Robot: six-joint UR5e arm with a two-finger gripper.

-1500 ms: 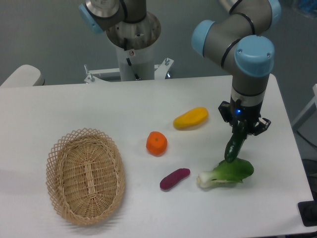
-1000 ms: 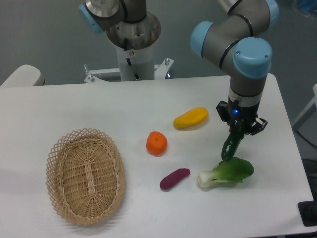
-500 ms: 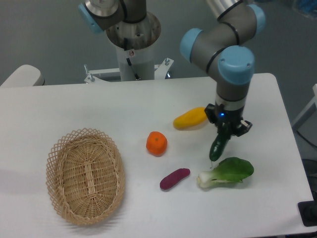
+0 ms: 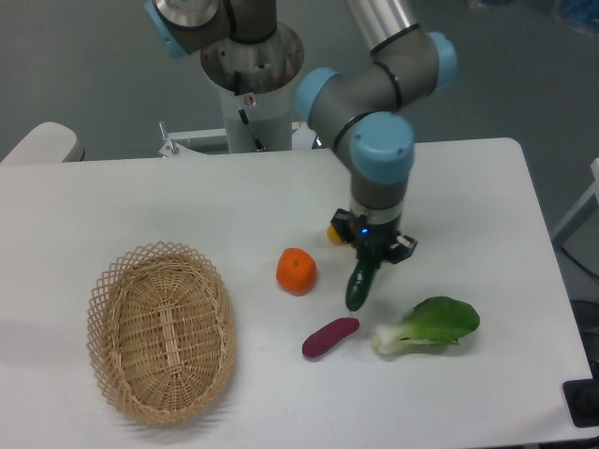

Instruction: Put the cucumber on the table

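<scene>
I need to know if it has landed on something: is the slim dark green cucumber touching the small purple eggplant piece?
Apart. The fixed camera shows white table between the slim dark green cucumber, hanging from the gripper, and the small purple eggplant piece.

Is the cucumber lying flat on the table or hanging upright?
Upright: the cucumber hangs nearly vertical from the shut claw.

Arm reaches from base at rear, elbow bent, wrist vertical, pointing straight down over the bench (image 4: pixel 140 201). Gripper (image 4: pixel 367 263) low, fingers (image 4: pixel 378 254) closed on upper end of the cucumber (image 4: pixel 359 283), hanging near-upright.
</scene>
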